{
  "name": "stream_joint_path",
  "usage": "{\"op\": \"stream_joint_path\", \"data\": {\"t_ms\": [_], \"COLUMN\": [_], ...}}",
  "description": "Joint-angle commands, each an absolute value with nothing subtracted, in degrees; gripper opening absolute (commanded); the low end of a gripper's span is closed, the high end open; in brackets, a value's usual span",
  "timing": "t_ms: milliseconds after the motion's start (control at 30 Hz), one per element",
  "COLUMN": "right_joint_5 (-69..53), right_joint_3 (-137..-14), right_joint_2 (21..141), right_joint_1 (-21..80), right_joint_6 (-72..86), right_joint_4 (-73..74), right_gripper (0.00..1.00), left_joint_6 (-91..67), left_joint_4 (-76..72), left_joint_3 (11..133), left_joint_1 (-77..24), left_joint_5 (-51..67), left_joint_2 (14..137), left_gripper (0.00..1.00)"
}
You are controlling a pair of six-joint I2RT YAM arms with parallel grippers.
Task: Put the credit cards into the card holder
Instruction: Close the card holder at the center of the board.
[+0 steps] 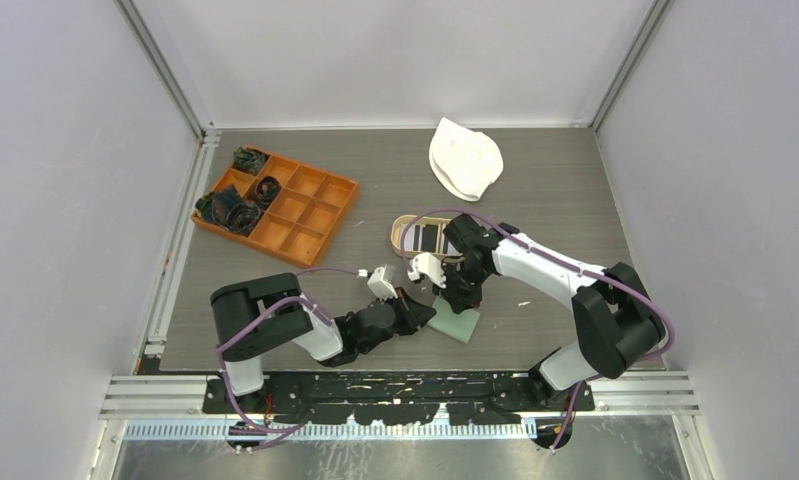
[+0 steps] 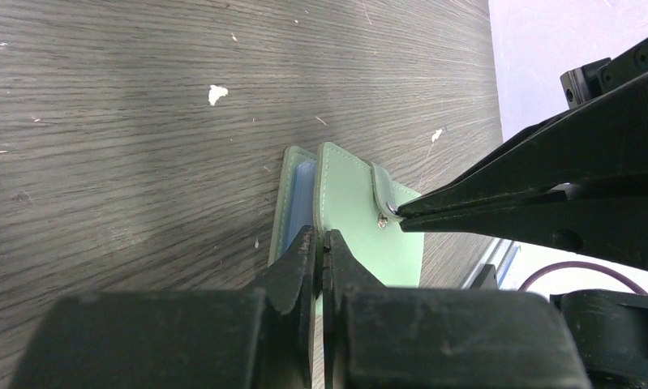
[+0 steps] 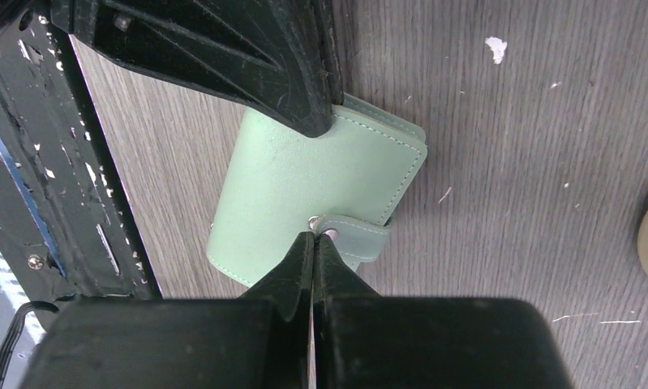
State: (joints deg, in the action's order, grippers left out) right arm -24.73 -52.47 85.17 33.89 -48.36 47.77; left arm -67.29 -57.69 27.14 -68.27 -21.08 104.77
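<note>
Listing the item in hand: card holder [image 3: 304,174], sage green, folded flat on the counter [image 1: 535,200] near its front edge, between the two arms. It is unfastened, with the snap strap [image 3: 357,239] wrapped over its long edge.

- Left claw [image 2: 320,247]: fingers together, clamped on one corner edge of the card holder. It appears to hold only the outer cover.
- Right claw [image 3: 314,237]: tips together at the stud end of the snap strap, apparently nipping the tab. The views do not confirm how firm the hold is.
- Step in hand, as judged: clearing the loose strap so that the pockets can be reached.
- Handling note: draw the strap away from the cover along its own length, then lift it. The left claw should press the body down so the whole item does not rise with the strap. The thin tab may slip, so a deeper bite would help.
- Credit cards [image 1: 427,237]: lying in the oval tan tray [image 1: 398,237], just beyond the right wrist. None are loaded yet.
- Obstruction: both claws crowd the same small item, and the right arm hangs over the tray. One arm must let go before a card can be fetched.
- Other stock: orange compartment box [image 1: 275,205] at far left, holding dark cord bundles [image 1: 230,210], and a white cloth item [image 1: 465,158] at the far edge. Both are well apart from the work.
</note>
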Motion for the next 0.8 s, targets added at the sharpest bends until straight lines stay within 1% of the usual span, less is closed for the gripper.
{"op": "stream_joint_path", "data": {"t_ms": [0, 333, 767], "right_joint_5": [-25.3, -25.9, -23.7], "right_joint_3": [-52.4, -52.5, -52.0], "right_joint_2": [85.4, 85.4, 85.9], "right_joint_1": [34.7, 36.2, 38.4], "right_joint_6": [-49.0, -49.5, -52.4], "right_joint_4": [48.6, 49.2, 51.3], "right_gripper": [0.01, 0.01, 0.01], "left_joint_6": [-66.4, -66.2, -66.4], "left_joint_4": [-60.0, -60.1, -60.9], "left_joint_3": [26.5, 26.5, 26.2], "left_joint_1": [-68.3, -68.3, -68.3], "left_joint_5": [-22.7, -22.7, -22.7], "left_joint_2": [105.6, 105.6, 105.8], "left_gripper": [0.0, 0.0, 0.0]}}
